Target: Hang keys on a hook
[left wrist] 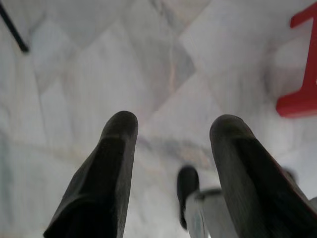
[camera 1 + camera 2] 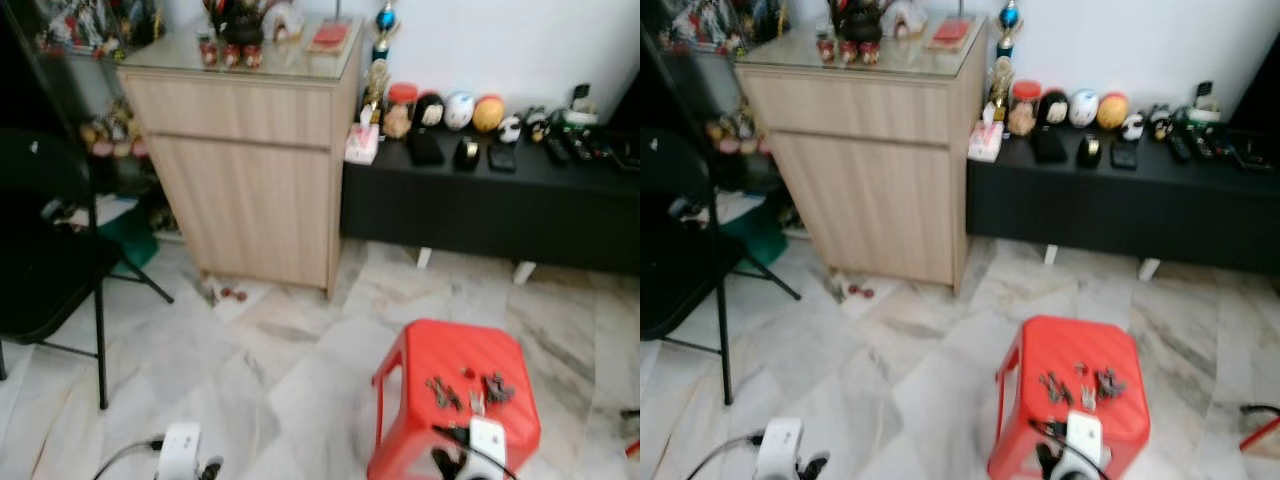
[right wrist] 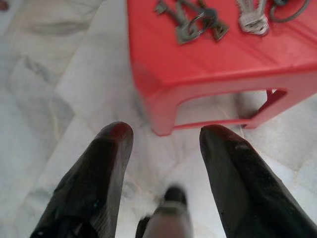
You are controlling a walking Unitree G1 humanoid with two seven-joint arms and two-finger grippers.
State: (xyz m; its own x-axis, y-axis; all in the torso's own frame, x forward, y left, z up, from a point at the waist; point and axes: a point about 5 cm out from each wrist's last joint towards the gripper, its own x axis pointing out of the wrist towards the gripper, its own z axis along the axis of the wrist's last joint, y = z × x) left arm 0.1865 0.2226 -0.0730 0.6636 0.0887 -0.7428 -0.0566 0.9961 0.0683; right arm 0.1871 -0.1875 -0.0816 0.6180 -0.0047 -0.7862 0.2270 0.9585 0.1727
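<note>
Several keys lie on top of a red plastic stool (image 2: 420, 350) on the floor at the lower right. A dark bunch (image 2: 443, 392) is on the left, a silver bunch (image 2: 477, 403) in the middle and another dark bunch (image 2: 497, 388) on the right. The right wrist view shows the dark bunch (image 3: 190, 22) and the silver bunch (image 3: 252, 20) on the stool top. My right gripper (image 3: 167, 131) hangs open and empty over the floor, just short of the stool's near edge. My left gripper (image 1: 174, 121) is open over bare floor, with the stool's leg (image 1: 302, 99) off to its side.
A light wooden cabinet (image 2: 250, 170) stands at the back left, beside a low black bench (image 2: 480, 200) carrying small ornaments. A black folding chair (image 2: 50, 260) is at the far left. Marble floor (image 2: 290, 350) lies between me and the furniture.
</note>
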